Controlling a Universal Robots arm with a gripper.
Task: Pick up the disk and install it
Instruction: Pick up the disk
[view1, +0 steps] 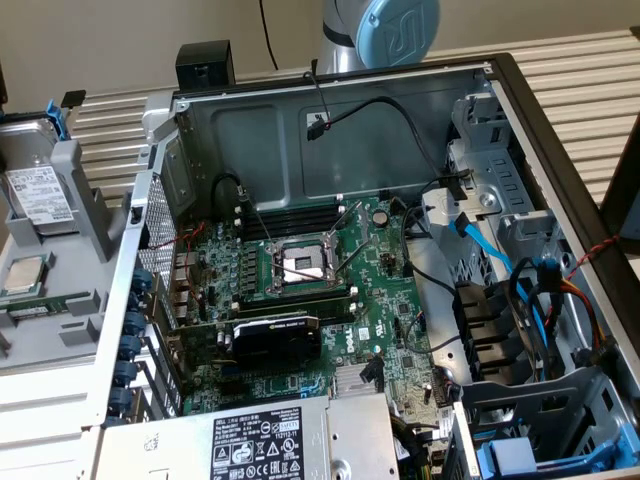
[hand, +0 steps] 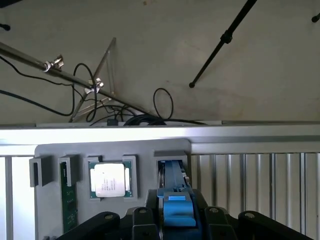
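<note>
The disk (view1: 38, 192) stands edgewise in a grey fixture (view1: 88, 195) at the edge of the slatted bench (view1: 580, 70). The gripper (hand: 177, 225) is close over its blue carrier, though whether it is clamped cannot be told. Cables (hand: 145, 119) lie on the floor (hand: 250, 100) beyond.

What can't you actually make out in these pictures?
Disk, exterior view: label print too small; grey holder hides part.
Robot arm, exterior view: cut off by the top edge.
Power box, exterior view: cut off by the bottom edge.
</note>
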